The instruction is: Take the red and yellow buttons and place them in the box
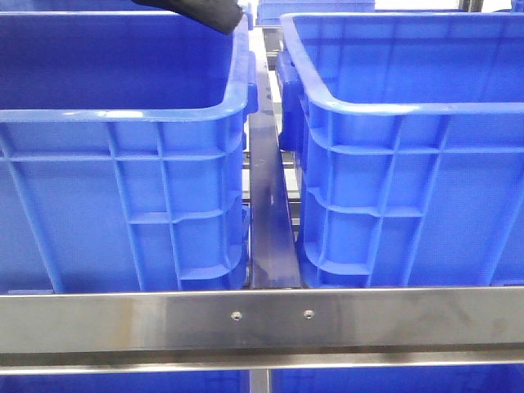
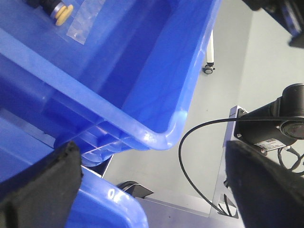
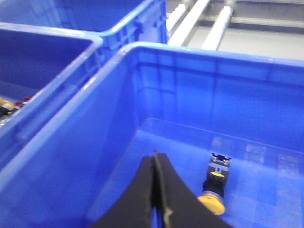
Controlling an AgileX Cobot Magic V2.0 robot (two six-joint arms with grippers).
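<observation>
2 blue crates side by side behind steel rail (image 1: 262,319), narrow gap between. Right hand (image 3: 156,190) hovered over left crate, fingers pressed together, holding nothing. Yellow button (image 3: 214,190) lay on that crate's floor just beside fingertips, apart from them. Left hand (image 2: 152,190) hung over crate corner, fingers (image 2: 42,180) spread wide, empty. Same yellow button (image 2: 63,14) lay on floor of left crate (image 2: 156,137). Red button: small red speck in neighbouring crate, too blurred to confirm.
</observation>
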